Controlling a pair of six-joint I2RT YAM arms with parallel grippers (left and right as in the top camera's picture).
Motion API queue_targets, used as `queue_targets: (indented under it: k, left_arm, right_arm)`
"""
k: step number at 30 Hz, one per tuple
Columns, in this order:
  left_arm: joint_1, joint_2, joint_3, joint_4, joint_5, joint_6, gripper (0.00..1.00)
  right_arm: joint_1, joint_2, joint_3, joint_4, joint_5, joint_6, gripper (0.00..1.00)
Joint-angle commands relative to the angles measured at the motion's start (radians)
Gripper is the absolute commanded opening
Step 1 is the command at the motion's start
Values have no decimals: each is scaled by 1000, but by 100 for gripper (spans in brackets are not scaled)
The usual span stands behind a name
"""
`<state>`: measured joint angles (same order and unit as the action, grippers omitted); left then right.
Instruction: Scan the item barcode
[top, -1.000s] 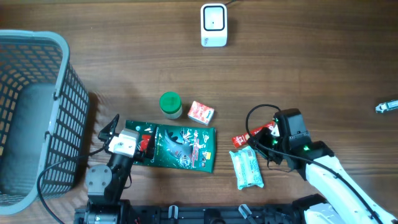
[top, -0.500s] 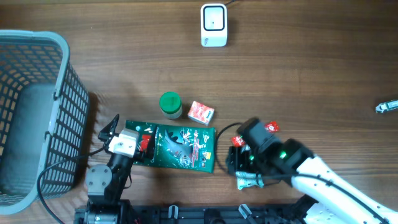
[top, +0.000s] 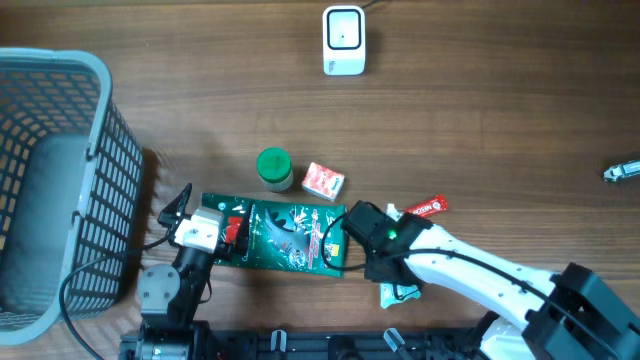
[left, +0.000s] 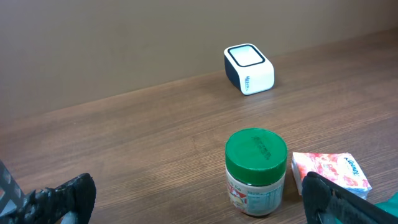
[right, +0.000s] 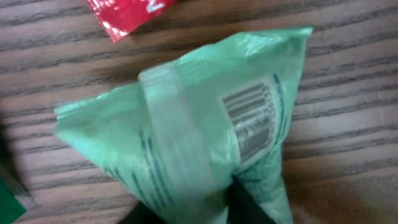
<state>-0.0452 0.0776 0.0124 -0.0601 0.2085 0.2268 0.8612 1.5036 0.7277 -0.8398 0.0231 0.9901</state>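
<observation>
A light green packet (right: 186, 124) fills the right wrist view, bunched up and lifted at one end, its barcode (right: 249, 121) facing the camera. My right gripper (right: 199, 211) is shut on its near end, dark fingers pinching the film. From overhead that gripper (top: 372, 248) covers most of the packet (top: 402, 293). The white scanner (top: 343, 40) stands at the far middle of the table. My left gripper (left: 198, 193) rests wide open at the front left, holding nothing, with a green-lidded jar (left: 255, 168) ahead of it.
A dark green bag (top: 290, 237) lies between the arms. A red and white box (top: 323, 181) sits beside the jar (top: 274, 168). A red sachet (top: 424, 207) lies just beyond the packet. A grey basket (top: 60, 190) stands at the left edge.
The right arm swung left from the red sachet onto the light green packet, opened, then closed on it and bunched it. The left arm has not moved.
</observation>
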Motion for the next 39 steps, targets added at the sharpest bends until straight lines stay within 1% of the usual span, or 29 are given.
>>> queue_targets:
  k: [1, 3, 5, 6, 7, 8, 9, 10, 12, 15, 16, 18, 19, 20, 21, 23, 27, 28, 29, 30, 32, 33, 34, 35, 36, 39]
  left_arm:
    - [-5, -5, -2, -5, 16, -6, 100]
    - [-5, -5, -2, -5, 16, -6, 100]
    - [-5, -5, -2, -5, 16, -6, 100]
    - [-5, -5, -2, -5, 16, -6, 100]
    - [-5, -5, -2, -5, 16, -6, 100]
    - [-5, -5, -2, -5, 16, -6, 100]
    - [-5, -5, -2, -5, 16, -6, 100]
    - [-5, -5, -2, -5, 16, -6, 100]
    - [-5, -5, -2, -5, 16, -6, 100]
    - [-5, -5, -2, -5, 16, -6, 100]
    - [-5, -5, -2, -5, 16, -6, 100]
    - [-5, -5, -2, -5, 16, -6, 100]
    - [-5, -5, -2, -5, 15, -6, 100]
    - [-5, -5, -2, -5, 16, -6, 100]
    - [-5, -5, -2, -5, 16, -6, 100]
    - [-5, -5, -2, -5, 16, -6, 100]
    - [-5, -5, -2, -5, 16, -6, 100]
    - [-5, -5, -2, -5, 16, -6, 100]
    - [-5, -5, -2, -5, 16, -6, 100]
    - [-5, -5, -2, -5, 16, -6, 100]
    - [-5, -5, -2, -5, 16, -6, 100]
    - [-5, -5, -2, -5, 16, -6, 100]
    - [-5, -5, -2, -5, 16, -6, 100]
    - [-5, -5, -2, -5, 16, -6, 100]
    - [-5, -5, -2, -5, 16, -6, 100]
    - [-5, -5, -2, -5, 16, -6, 100]
  right_arm:
    - [5, 58, -16, 32, -101, 60, 4]
    - [2, 53, 37, -18, -89, 53, 4]
    - [2, 47, 153, -117, -35, -2, 4]
    - [2, 47, 224, -153, -10, -87, 5]
    - [2, 47, 286, -161, -7, -216, 7]
    - [2, 47, 328, -156, 9, -312, 7]
    - [2, 47, 353, -119, 129, -426, 7]
    - [2, 49, 351, -103, 224, -445, 7]
    - [2, 53, 351, -92, 342, -445, 8]
    - [2, 55, 350, -69, 426, -445, 13]
    - [2, 55, 350, -59, 431, -454, 26]
    - [2, 54, 352, -28, 434, -531, 70]
    - [2, 54, 362, -35, 433, -542, 91]
    - [2, 54, 374, -47, 426, -525, 100]
    - [1, 54, 394, -63, 416, -459, 100]
    - [-15, 49, 421, -74, 335, -266, 100]
    - [-85, 45, 393, -73, 58, 281, 99]
    - [-89, 45, 376, -73, 39, 333, 100]
    - [-89, 45, 364, -73, 54, 318, 100]
    - [-88, 45, 357, -72, 93, 208, 100]
    - [-85, 45, 357, -46, 156, -149, 100]
    - [-85, 45, 357, -34, 167, -280, 100]
    - [-86, 45, 357, -22, 196, -493, 100]
    - [-85, 45, 357, -21, 225, -592, 100]
    - [-86, 45, 357, -24, 261, -637, 100]
    - [-85, 45, 357, -79, 439, -650, 100]
